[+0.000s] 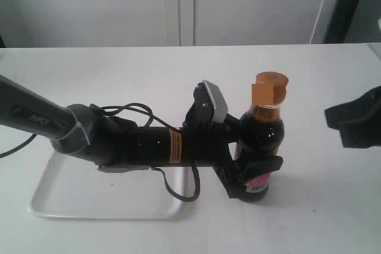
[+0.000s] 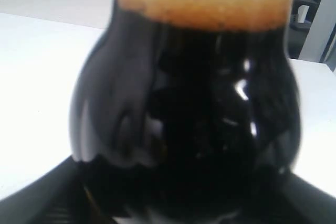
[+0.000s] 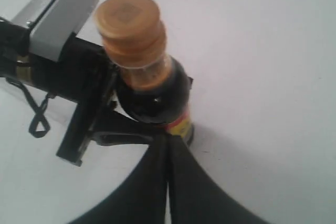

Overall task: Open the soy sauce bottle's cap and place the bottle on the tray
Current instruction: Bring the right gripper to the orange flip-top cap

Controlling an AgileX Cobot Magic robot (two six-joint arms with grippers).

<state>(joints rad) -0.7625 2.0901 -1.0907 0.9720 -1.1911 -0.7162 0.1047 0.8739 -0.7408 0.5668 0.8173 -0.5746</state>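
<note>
The soy sauce bottle point(image 1: 261, 129) stands upright on the white table, to the right of the tray point(image 1: 59, 197). Its copper-orange cap point(image 1: 271, 81) is down on the neck. My left gripper point(image 1: 253, 173) is shut on the bottle's lower body, over the label. In the left wrist view the dark bottle point(image 2: 189, 129) fills the frame and hides most of the left gripper point(image 2: 184, 208). My right gripper point(image 1: 331, 116) hovers apart at the bottle's right, shut on nothing. In the right wrist view the right gripper point(image 3: 168, 139) has its fingers pressed together, short of the bottle point(image 3: 157, 98) and cap point(image 3: 128, 17).
The left arm point(image 1: 149, 144) lies low across the tray's far right corner, with a loose black cable point(image 1: 178, 191) looping beneath it. A white cabinet wall point(image 1: 178, 4) stands behind the table. Bare tabletop point(image 1: 321, 206) lies to the right of the bottle.
</note>
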